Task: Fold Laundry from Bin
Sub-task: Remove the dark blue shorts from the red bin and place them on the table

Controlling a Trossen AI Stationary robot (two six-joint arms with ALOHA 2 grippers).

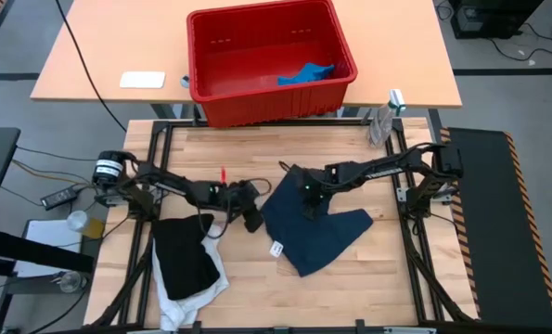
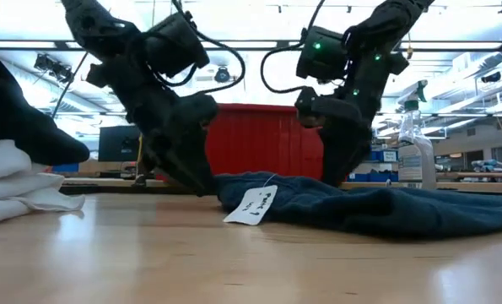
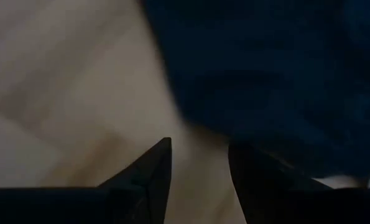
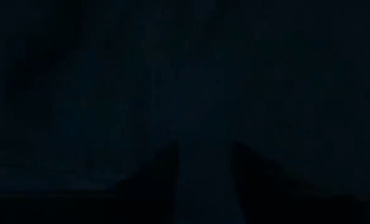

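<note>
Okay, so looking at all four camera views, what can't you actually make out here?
- Right pincer: the right wrist view sees only dark navy garment; whether cloth is pinched stays unclear.
- Left pincer: open at the navy edge in the left wrist view; contact is blurred.
- White tag: print too small in the low view.
- White garment: mostly covered by the black garment in the high view.
- Red bin: hides part of the blue garment.

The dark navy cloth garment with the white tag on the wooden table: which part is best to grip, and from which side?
Probably the pointed corner of the dark navy cloth garment toward the right arm's side. It lies flat and free of both grippers, so a gripper can come from above and pinch its edge. The white tag marks the near edge, too small to hold.
</note>
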